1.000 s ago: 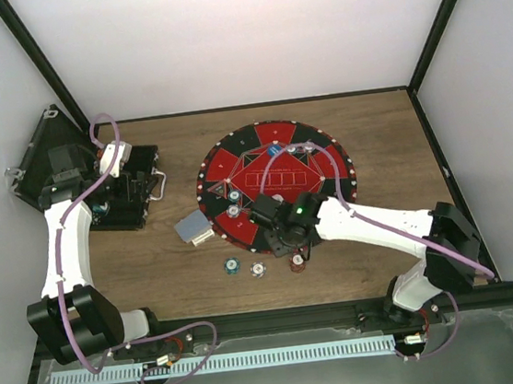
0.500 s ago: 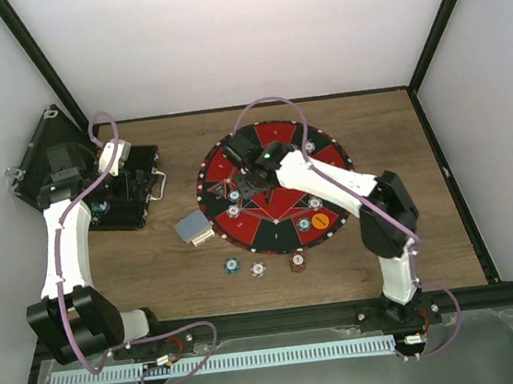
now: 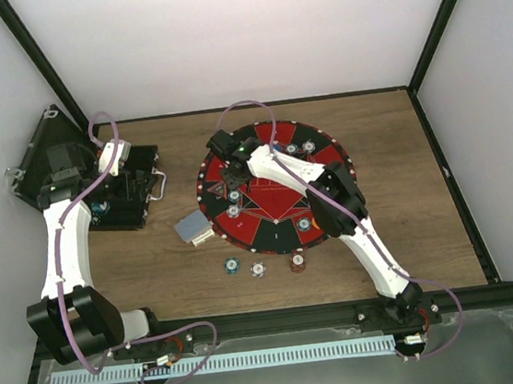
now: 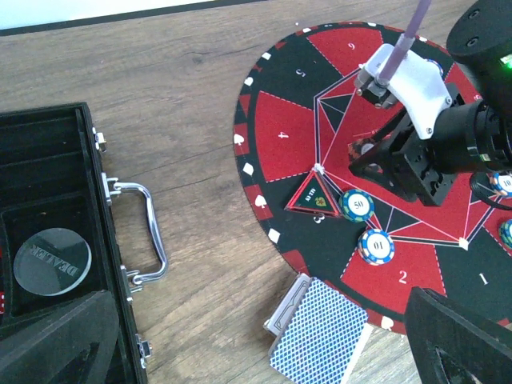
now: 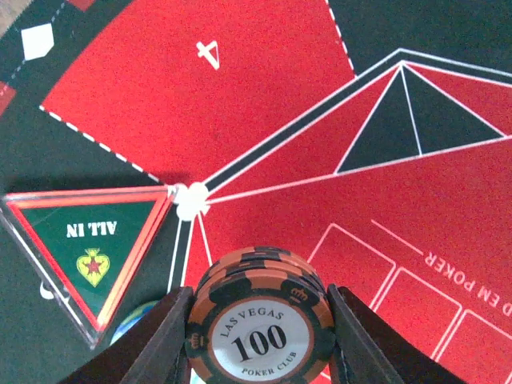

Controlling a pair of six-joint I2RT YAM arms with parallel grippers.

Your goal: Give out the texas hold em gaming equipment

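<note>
Chip stack [image 5: 260,324] pinched in right gripper [image 5: 260,346], above mat [image 5: 264,112]

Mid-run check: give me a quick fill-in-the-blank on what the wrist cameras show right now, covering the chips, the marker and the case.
1. The right gripper is shut on poker chips, and the chip facing the camera is marked ____.
2. The triangular marker lying on the mat reads ____.
3. The clear disc inside the black case reads ____.

Missing words: 100; ALL IN; DEALER
</note>
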